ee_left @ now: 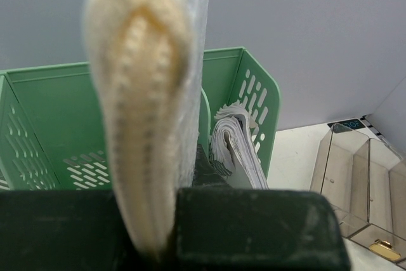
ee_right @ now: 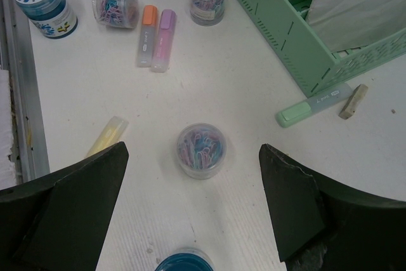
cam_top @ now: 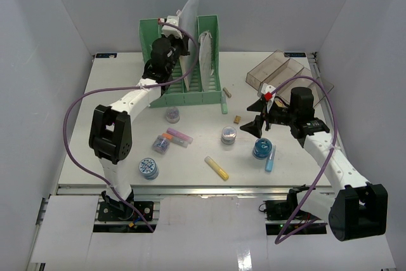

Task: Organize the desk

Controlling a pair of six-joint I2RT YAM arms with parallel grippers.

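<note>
Pinching a see-through sheet (cam_top: pixel 191 12) tight in the left claw (cam_top: pixel 175 19), up over the green rack (cam_top: pixel 190 97). Holding the right claw (cam_top: pixel 259 117) wide open, gripping nothing, hanging over a little tub of paper clips (ee_right: pixel 200 150). Doing all this above the big white desk (cam_top: pixel 114 93), with pens (cam_top: pixel 216 168) lying on it

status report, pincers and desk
Left pincer shut on clear folder at green rack. Right pincer open, clip jar ahead. Desk cluttered with highlighters.
</note>
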